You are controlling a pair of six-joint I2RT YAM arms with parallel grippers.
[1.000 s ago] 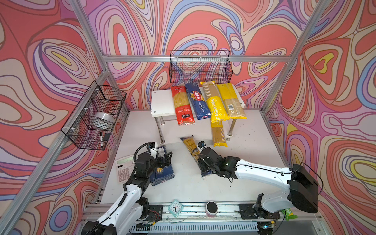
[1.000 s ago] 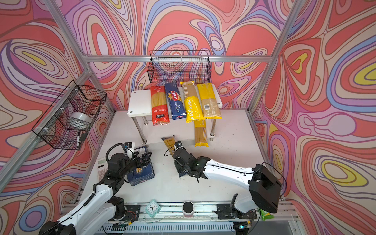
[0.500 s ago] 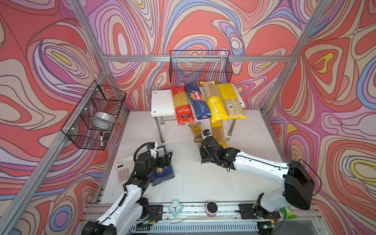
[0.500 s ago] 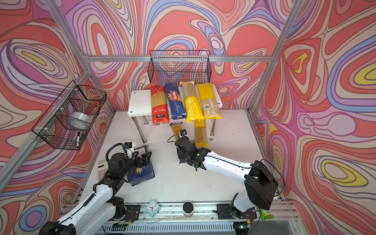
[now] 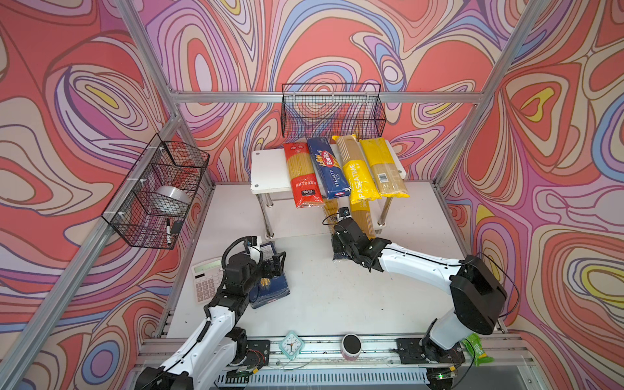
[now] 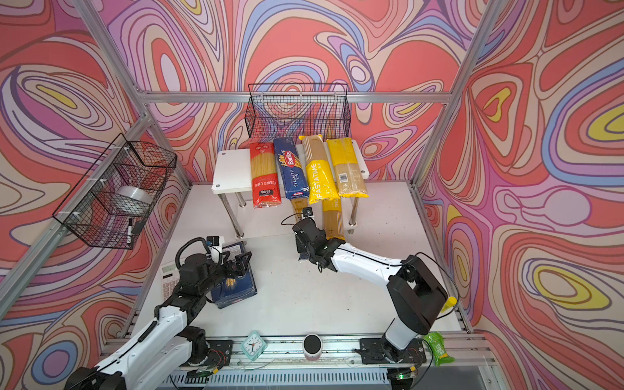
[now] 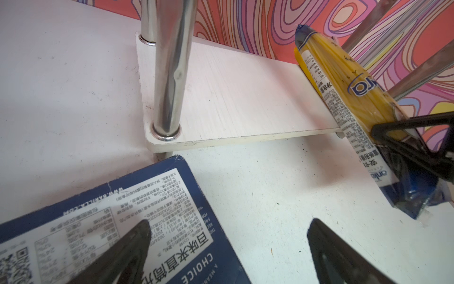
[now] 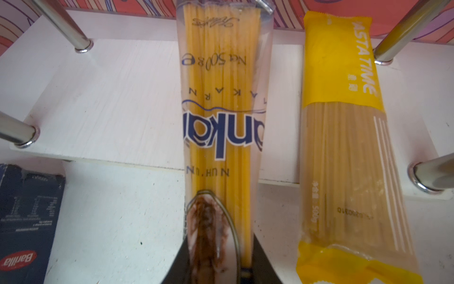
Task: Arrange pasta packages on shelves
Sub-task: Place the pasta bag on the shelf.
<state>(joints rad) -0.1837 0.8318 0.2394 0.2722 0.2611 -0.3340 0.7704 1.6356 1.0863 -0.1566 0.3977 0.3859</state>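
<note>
The shelves (image 5: 266, 169) stand at the back, a white two-tier rack. Its top board carries a red bag (image 5: 302, 175), a blue Barilla pack (image 5: 329, 169), a yellow PASTATIME bag (image 5: 358, 172) and a yellow barcode bag (image 5: 383, 169). Another PASTATIME pack (image 8: 344, 159) lies on the lower board (image 8: 110, 103). My right gripper (image 5: 341, 243) is shut on the near end of a clear spaghetti pack with dark-blue print (image 8: 221, 110); its far half reaches over the lower board. My left gripper (image 7: 228, 236) hangs open just above a wide blue Barilla box (image 5: 270, 287) on the table.
Black wire baskets hang on the back wall (image 5: 332, 111) and the left wall (image 5: 155, 192), the left one holding a tape roll. A calculator (image 5: 207, 280) lies left of the box. A clock (image 5: 290, 344), a cup (image 5: 351, 346) and a green packet (image 5: 474, 351) sit along the front rail.
My right gripper has carried the spaghetti pack from the table's middle toward the rack, turning it until its far end passed under the top board. The left arm has not moved.
</note>
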